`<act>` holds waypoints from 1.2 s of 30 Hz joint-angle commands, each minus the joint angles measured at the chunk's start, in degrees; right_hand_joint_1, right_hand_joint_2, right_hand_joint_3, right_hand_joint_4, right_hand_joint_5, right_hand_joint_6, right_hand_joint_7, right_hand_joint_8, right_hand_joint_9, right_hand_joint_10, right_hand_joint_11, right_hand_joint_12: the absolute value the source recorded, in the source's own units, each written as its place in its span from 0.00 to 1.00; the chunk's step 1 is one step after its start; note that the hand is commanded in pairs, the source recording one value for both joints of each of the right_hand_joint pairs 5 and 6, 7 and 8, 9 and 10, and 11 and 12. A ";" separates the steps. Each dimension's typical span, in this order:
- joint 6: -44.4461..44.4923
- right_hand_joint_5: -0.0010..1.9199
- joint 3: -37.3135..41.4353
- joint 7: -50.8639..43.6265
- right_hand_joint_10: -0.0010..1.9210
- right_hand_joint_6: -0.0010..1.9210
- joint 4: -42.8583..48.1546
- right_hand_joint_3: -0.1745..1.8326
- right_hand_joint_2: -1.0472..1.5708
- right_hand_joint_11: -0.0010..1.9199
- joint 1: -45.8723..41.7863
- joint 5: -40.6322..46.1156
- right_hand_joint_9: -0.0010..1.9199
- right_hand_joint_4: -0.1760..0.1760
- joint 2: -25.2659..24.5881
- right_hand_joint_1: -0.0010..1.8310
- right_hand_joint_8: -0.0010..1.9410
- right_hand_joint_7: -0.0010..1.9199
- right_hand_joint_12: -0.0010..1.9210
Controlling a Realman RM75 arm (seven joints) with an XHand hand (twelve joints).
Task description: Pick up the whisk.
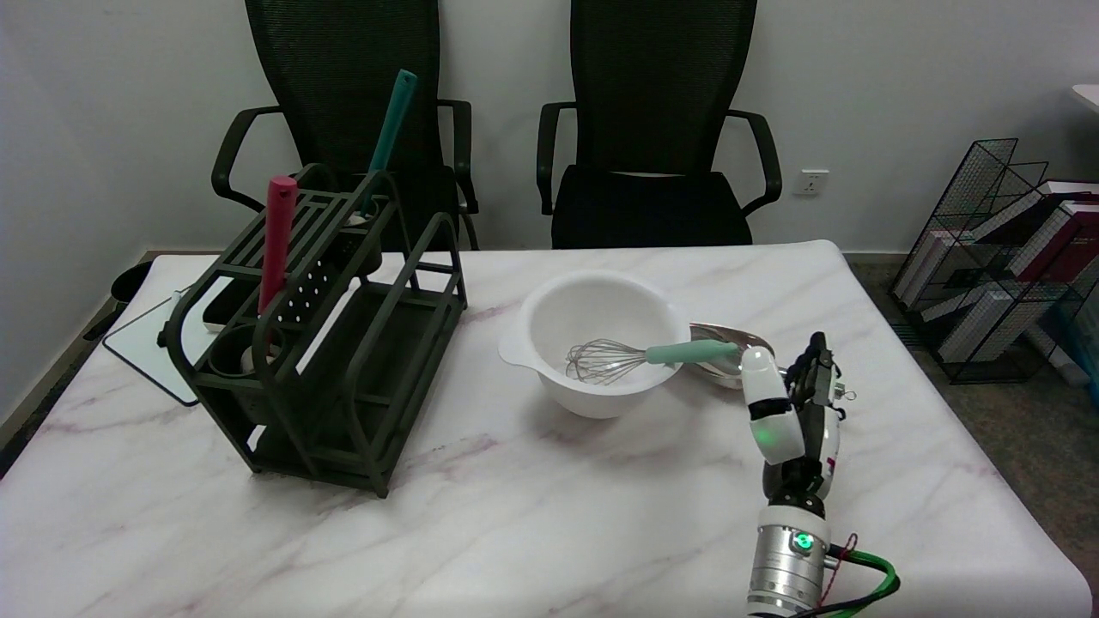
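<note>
The whisk (pixel 640 355) lies in a white mixing bowl (pixel 549 314) at the middle of the marble table. Its wire head rests in the bowl's bottom, and its teal handle leans over the right rim, pointing right. My right hand (pixel 790 408) is level, pointing forward, just right of the handle's end, a short gap away, touching nothing. Its fingers are apart and nothing is between them. A shiny metal dish (pixel 725 348) sits behind the handle, partly hidden by the hand.
A dark green utensil rack (pixel 326 335) stands at the left, holding a red-handled tool (pixel 276 240) and a teal-handled tool (pixel 391 120). Two black office chairs (pixel 657 129) stand behind the table. A wire shelf with books (pixel 1004 257) is on the floor at right.
</note>
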 commanded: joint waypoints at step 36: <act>-11.31 0.00 -3.29 31.51 0.00 0.00 7.11 0.38 0.62 0.00 9.70 7.34 0.00 0.50 -0.40 0.31 0.00 0.00 0.00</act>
